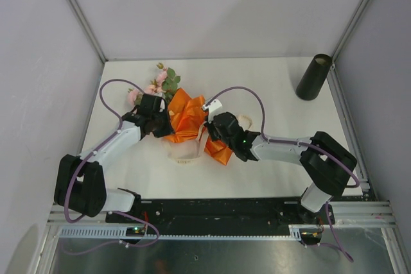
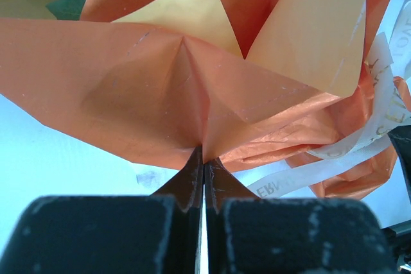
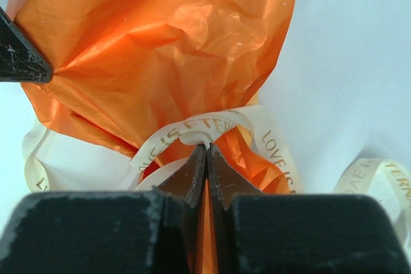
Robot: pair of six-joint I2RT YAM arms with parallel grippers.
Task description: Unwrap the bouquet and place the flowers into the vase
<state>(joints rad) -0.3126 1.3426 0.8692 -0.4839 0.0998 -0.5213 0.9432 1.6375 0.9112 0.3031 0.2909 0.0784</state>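
Table [image 1: 276,94] holds bouquet [image 1: 186,117] (jaws pinching).

Bare table [image 1: 282,94] between bouquet [image 1: 184,117] and corner vase [image 1: 313,77].

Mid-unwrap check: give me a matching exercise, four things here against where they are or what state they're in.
1. tall matte black cylinder vase
2. pink flowers with green leaves
3. left gripper
4. right gripper

A. shut on a fold of the orange-yellow paper wrap
B. far right corner of the white table, apart from the rest
C. tips closed at a loop of the cream printed ribbon
D. poking out of the wrap's far end

Pairs: 1-B, 2-D, 3-A, 4-C.
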